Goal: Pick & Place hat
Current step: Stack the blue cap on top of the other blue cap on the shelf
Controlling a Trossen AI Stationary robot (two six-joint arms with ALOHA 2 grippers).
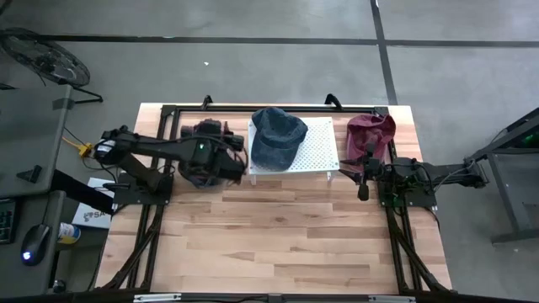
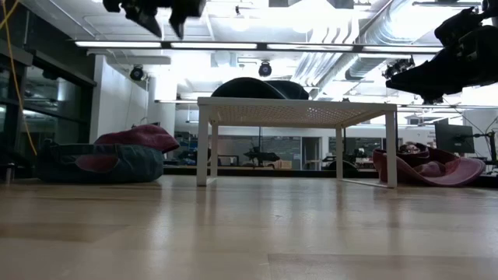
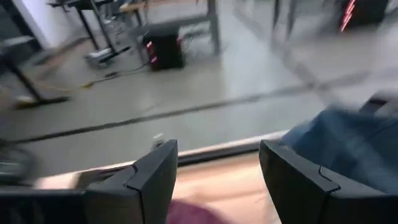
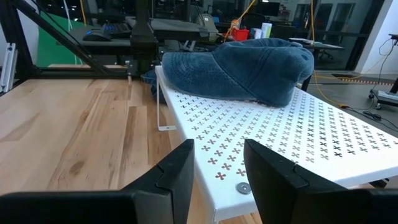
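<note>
High view: your blue denim hat (image 1: pixel 278 135) sits on white perforated stand (image 1: pixel 313 150); left gripper (image 1: pixel 229 162) just beside stand's left end, above dark hats (image 1: pixel 202 156). Maroon hat (image 1: pixel 371 130) lies right of stand, near right gripper (image 1: pixel 362 181).

Low view: left gripper (image 2: pixel 165 17) raised well above table (image 2: pixel 249 233).

Left wrist view: fingers (image 3: pixel 155 180) spread, holding nothing.

Right wrist view: fingers (image 4: pixel 177 168) apart, empty, facing stand.

Judgement: placement looks finished; next, you return the left arm to rest.

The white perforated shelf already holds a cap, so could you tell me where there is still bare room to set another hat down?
On the white perforated shelf, the half nearest the maroon cap is bare; the blue denim cap fills the other half. The whole near stretch of the wooden table is open. It is crowded at the far edge, around the hat pile under the left arm.
</note>
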